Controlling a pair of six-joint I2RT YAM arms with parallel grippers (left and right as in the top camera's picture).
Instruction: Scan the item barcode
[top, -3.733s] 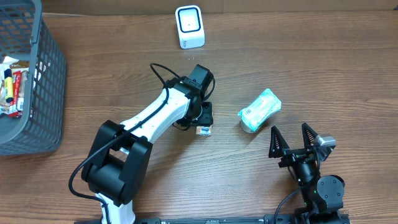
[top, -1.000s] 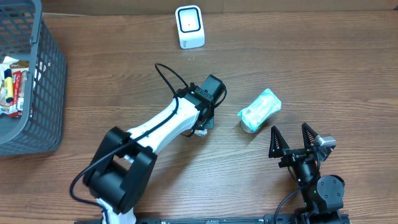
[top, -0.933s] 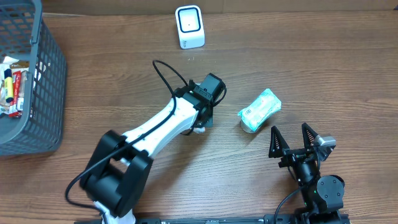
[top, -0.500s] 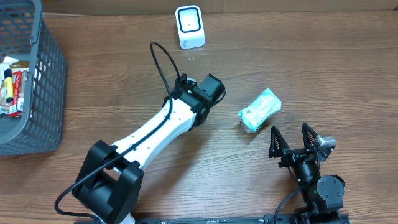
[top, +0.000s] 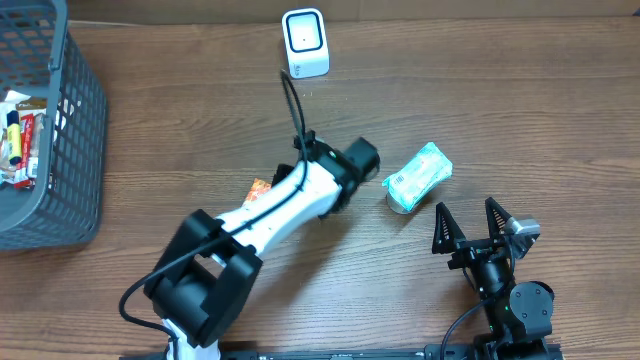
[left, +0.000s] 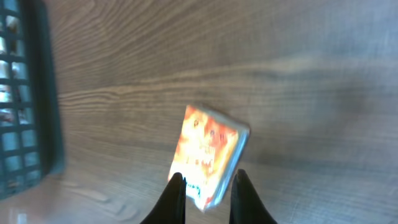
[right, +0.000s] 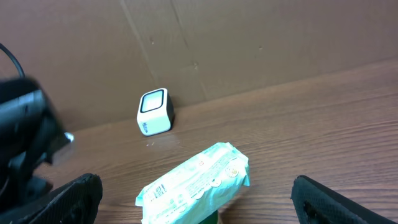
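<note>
Over the brown wooden table (top: 520, 110), the left tool (left: 208, 180), clamped on the small flat orange packet (left: 208, 149), has swung it up leftward, still short of the white box scanner (top: 304, 43), while the right tool (top: 466, 212) gapes idle.

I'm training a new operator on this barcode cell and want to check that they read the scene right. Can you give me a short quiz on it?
1. True or false: the right gripper holds the wipes pack.
2. What is the left gripper shut on? A) the orange packet B) a spoon C) nothing
3. Which device in view would read the barcode?

Key: 1. False: its jaws stand open, clear of the pack. 2. A: the fingers pinch the packet's lower edge. 3. The white scanner.
</note>
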